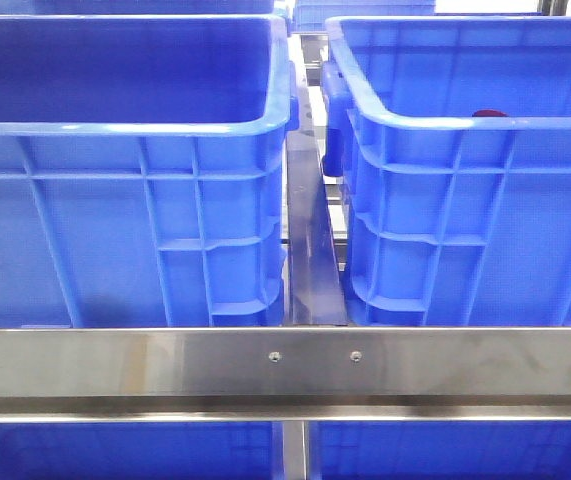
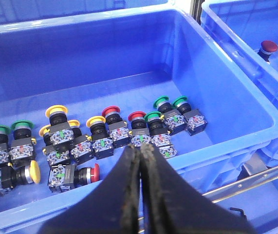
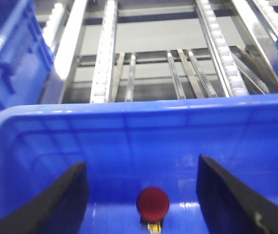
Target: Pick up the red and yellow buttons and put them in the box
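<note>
In the left wrist view, the left blue crate [image 2: 236, 83] holds several push buttons. Yellow-capped ones [image 2: 56, 111] [image 2: 96, 121] stand among red-capped ones [image 2: 110, 111] [image 2: 137, 116], and a red one [image 2: 96, 171] lies on its side. My left gripper [image 2: 141, 146] hangs shut and empty above that crate's near wall. The box [image 1: 465, 200] on the right holds one red button [image 2: 268, 47] [image 3: 152, 203], upright on its floor. My right gripper [image 3: 142, 168] is open outside the box, and the red button sits beyond its fingers, untouched. No gripper shows in the front view.
Green-capped buttons [image 2: 21, 126] [image 2: 161, 102] sit among the others in the left crate. A steel rail [image 1: 285, 365] crosses in front of both crates, and a narrow gap [image 1: 310, 240] separates them. Roller tracks [image 3: 104, 53] run behind the box.
</note>
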Controlling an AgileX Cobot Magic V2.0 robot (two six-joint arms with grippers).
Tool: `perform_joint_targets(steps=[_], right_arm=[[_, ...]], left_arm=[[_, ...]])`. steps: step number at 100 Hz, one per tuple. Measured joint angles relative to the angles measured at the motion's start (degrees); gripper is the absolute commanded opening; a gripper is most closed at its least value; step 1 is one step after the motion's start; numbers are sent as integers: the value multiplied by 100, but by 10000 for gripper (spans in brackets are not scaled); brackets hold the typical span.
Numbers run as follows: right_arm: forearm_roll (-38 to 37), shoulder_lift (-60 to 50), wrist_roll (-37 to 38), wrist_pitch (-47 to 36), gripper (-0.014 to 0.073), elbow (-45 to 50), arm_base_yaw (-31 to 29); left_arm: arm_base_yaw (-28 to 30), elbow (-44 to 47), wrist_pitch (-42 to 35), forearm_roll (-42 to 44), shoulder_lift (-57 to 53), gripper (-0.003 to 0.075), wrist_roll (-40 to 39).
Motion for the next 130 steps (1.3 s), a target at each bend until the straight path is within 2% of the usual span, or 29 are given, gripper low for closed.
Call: perform_joint_targets(steps=[19, 66, 80, 113, 116, 130], right_arm=[[276, -1224, -59, 41, 500, 952, 0], [276, -3854, -71, 621, 483, 2896, 0], [276, -4367, -71, 839, 381, 3300, 0], [276, -4592, -75, 924, -50, 3584, 0], [276, -4592, -75, 924, -74, 3584, 0], [276, -4592, -87, 935, -67, 3584, 0]], left_arm=[[0, 0, 0, 0, 0, -19, 0], [0, 0, 4, 0, 0, -19, 0], [0, 0, 13, 0, 0, -19, 0], [0, 0, 13, 0, 0, -19, 0], [0, 0, 13, 0, 0, -19, 0], [0, 0, 13, 0, 0, -6, 0]])
